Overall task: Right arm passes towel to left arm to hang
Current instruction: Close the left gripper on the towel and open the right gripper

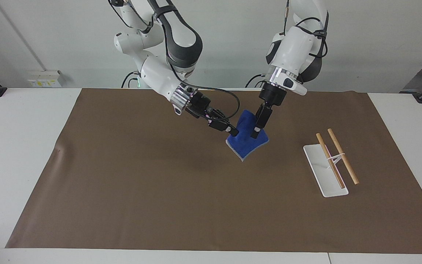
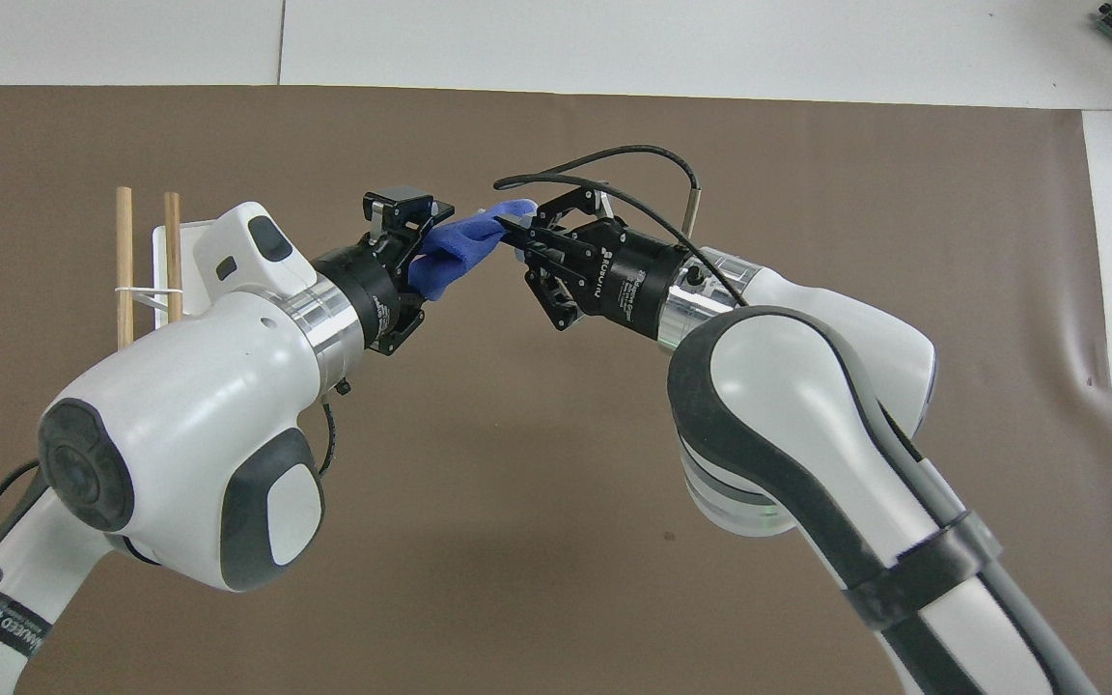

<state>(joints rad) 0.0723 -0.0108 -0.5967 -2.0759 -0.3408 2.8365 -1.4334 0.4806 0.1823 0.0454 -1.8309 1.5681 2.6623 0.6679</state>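
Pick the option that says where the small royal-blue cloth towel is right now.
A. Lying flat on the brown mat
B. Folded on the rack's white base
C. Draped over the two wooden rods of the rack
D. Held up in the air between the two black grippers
D: the towel hangs above the mat, pinched by the right gripper, with the left gripper at it.

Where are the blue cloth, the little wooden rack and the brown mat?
Royal-blue towel (image 1: 247, 141), facing view: its drooping lower half.
White-based rack with two wooden rods (image 1: 336, 155), facing view: the rods' white crosspiece.
Brown table mat (image 1: 159, 190), facing view: a bare stretch.
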